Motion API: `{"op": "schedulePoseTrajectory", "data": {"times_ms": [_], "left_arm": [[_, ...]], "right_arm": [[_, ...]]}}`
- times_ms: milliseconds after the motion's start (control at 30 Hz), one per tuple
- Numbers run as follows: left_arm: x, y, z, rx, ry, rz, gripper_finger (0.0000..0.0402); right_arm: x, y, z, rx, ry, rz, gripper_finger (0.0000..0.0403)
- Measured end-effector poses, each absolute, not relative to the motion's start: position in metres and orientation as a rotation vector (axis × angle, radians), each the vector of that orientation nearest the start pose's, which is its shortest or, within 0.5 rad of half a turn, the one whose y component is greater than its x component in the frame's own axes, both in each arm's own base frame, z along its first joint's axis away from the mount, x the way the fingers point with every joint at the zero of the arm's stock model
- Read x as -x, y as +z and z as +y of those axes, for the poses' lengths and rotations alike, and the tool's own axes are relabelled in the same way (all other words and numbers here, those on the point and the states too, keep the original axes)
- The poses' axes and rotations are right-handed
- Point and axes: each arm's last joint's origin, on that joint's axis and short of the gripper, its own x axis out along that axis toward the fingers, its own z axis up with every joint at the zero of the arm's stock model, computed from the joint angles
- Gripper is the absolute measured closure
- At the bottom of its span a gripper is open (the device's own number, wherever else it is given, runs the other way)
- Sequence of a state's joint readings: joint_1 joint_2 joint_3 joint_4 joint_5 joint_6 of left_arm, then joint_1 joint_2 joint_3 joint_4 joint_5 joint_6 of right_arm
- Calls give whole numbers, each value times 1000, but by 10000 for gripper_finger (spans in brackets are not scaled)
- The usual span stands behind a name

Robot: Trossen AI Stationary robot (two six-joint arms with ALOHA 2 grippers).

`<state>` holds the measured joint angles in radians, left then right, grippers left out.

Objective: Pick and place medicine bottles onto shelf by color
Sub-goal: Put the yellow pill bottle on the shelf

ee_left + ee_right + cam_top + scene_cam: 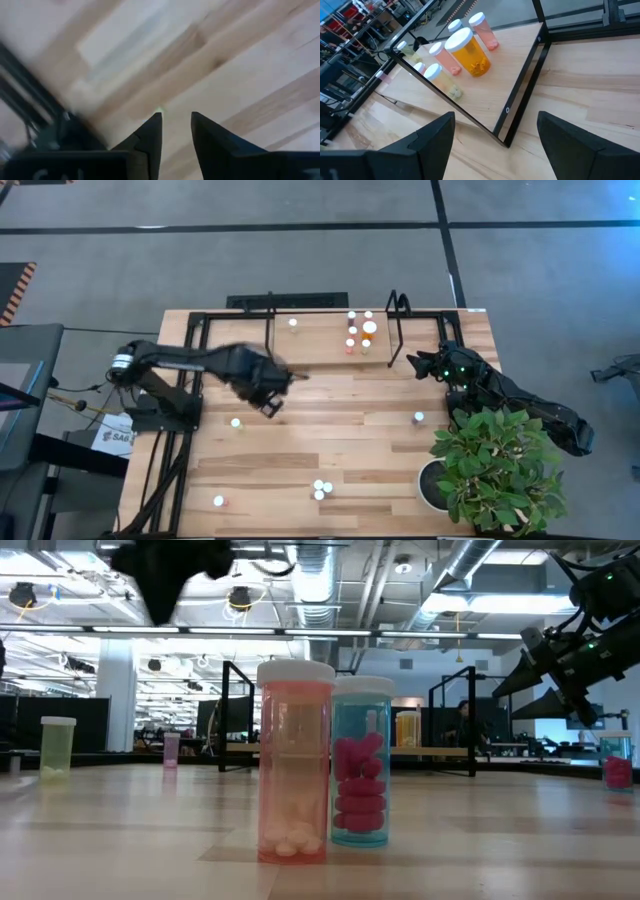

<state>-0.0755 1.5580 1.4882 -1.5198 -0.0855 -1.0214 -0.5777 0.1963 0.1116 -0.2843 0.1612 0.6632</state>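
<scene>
- left gripper (283,388) over bare tabletop (300,450) mid-left, just in front of the shelf (320,340); fingers (150,137) nearly together, nothing visibly between them, though wrist view is blurred
- loose medicine bottles on table: one (236,422) near left gripper, one (219,501) front-left, three front-centre close together, one (419,417) right
- cluster of bottles (360,330) on shelf's right part, incl. larger orange one (470,52)
- right gripper (412,362) by shelf's right end, fingers spread wide, empty
- potted plant (495,465) front-right

Wide-set jaws before the shelf (485,95) with clustered white-capped medicine bottles (470,52).
</scene>
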Motion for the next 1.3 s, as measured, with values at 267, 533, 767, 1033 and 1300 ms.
{"op": "schedulePoseTrajectory", "data": {"times_ms": [267, 533, 767, 1033, 1300], "left_arm": [[-218, 266, -42, 960, 933, 1364, 309], [-196, 225, -48, 1131, 1015, 1366, 296], [-197, 216, -49, 1174, 1030, 1338, 240], [-195, 215, -47, 1150, 1096, 1283, 163], [-193, 208, -44, 1139, 1163, 1222, 123]], "right_arm": [[-81, 159, -59, -703, -829, 114, 97], [-81, 159, -59, -703, -828, 114, 97], [-81, 159, -59, -703, -829, 114, 97], [-81, 159, -59, -703, -829, 114, 97], [-81, 159, -59, -703, -828, 114, 97]]}}
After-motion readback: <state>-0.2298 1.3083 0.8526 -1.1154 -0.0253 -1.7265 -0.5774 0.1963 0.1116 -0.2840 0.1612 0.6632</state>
